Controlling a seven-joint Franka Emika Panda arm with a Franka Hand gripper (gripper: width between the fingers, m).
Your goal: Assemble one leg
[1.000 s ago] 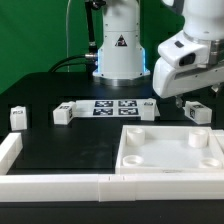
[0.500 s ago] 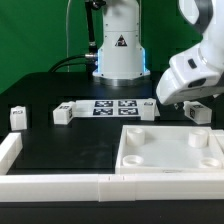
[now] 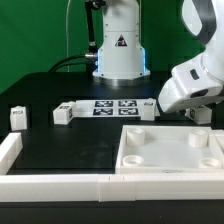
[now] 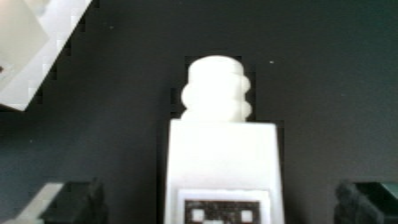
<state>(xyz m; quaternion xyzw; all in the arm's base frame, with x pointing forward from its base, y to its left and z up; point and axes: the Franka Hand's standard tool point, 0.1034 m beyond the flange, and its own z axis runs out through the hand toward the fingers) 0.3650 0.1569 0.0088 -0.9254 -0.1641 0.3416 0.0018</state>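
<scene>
Right now the arm is leaning in over the black table on the exterior view's right, and its gripper is hovering over the leg – a small white block resting on the table, with a rounded, stepped peg at one end and a black-and-white tag near the other. In the wrist view the two dark fingers are standing one on each side of the block, with bare table showing between each of them and the white plastic, so the jaws are spread wide and are pinching nothing. In the exterior view the same leg is peeking out just under the arm's white hand, beyond the far corner of the big square panel (the one with round corner sockets). Three other legs are sitting apart along the same row – one is just beside the marker board – and long white rails are lining the near edge.
</scene>
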